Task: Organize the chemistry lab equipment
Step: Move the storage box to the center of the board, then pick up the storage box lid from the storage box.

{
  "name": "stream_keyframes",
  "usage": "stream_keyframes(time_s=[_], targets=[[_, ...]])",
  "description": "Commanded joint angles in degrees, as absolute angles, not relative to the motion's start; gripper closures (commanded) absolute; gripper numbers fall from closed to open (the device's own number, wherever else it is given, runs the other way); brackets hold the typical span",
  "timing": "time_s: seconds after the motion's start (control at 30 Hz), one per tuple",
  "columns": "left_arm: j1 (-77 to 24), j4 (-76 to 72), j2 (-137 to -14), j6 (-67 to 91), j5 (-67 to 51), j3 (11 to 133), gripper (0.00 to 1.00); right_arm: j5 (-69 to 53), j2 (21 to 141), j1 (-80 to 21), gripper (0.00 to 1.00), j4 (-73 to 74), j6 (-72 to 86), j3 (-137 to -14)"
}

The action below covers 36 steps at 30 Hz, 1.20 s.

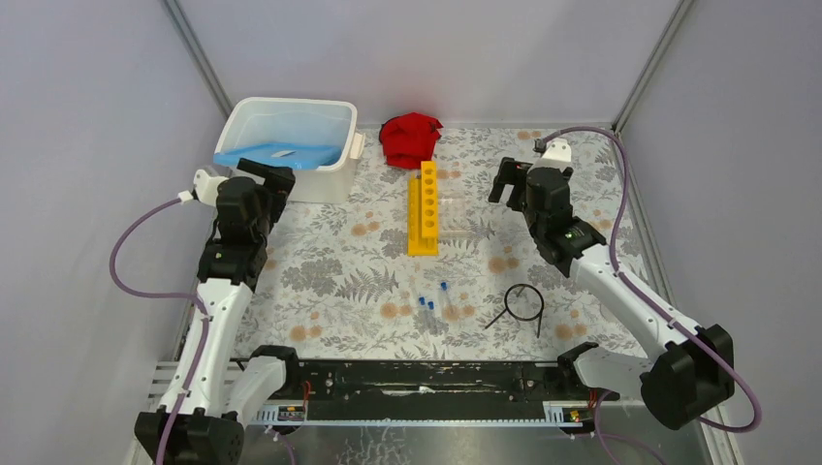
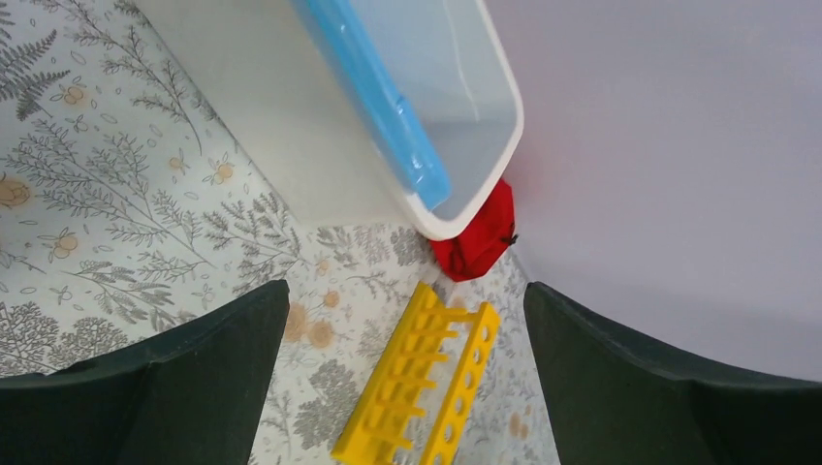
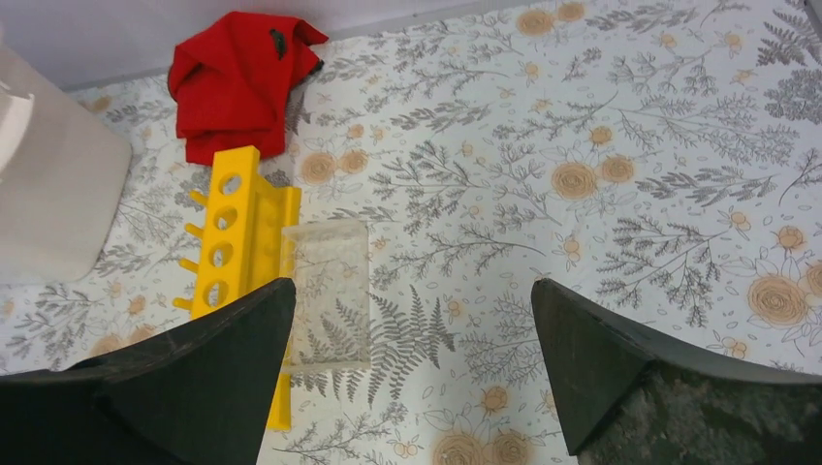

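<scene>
- The left end effector [image 1: 267,180] hangs beside the white tub [image 1: 334,180], jaws spread wide and holding nothing.
- The right end effector [image 3: 412,287] is just as wide and just as empty. It hovers to the right of the clear tube holder [image 3: 328,295].
- The tub sits at the far left of the tabletop [image 1: 330,271], with its blue lid [image 1: 276,155] lying tilted inside.
- The yellow rack [image 1: 424,213] lies mid-tabletop with the clear holder along its right edge; whether they touch I cannot tell.
- The small blue-capped tubes [image 1: 431,302] lie loose nearer the arm bases, and the black wire ring stand [image 1: 523,302] is off to their right.
- A red cloth [image 1: 409,138] sits behind the rack.
- The likely step is the right arm's first pick, the clear holder.
- To do it well, come straight down and centre the jaws across the holder's narrow width.
- Keep the finger on the rack side from catching the rack.
- The holder is see-through, so judge its edges from the wrist view.
- It looks smooth and light, so close slowly to stop it skidding.
</scene>
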<state>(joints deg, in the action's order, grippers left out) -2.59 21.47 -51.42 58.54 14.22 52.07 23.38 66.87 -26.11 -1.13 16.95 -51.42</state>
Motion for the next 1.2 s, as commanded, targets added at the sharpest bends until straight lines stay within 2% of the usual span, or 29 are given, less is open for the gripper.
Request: stream_keyframes(time_s=[0.0, 0.57, 1.17], targets=[[-2.9, 25.3, -53.3, 64.1, 19.8, 57.4, 0.01, 24.8, 67.4, -26.7, 0.00, -1.3, 16.3, -56.9], [-2.8, 24.7, -66.9, 76.8, 27.3, 61.1, 0.01, 22.5, 75.7, -26.7, 0.00, -6.7, 11.8, -60.1], [-2.8, 18.8, -73.4, 78.2, 30.3, 64.9, 0.04, 18.7, 78.0, -26.7, 0.00, -9.4, 12.3, -59.5]])
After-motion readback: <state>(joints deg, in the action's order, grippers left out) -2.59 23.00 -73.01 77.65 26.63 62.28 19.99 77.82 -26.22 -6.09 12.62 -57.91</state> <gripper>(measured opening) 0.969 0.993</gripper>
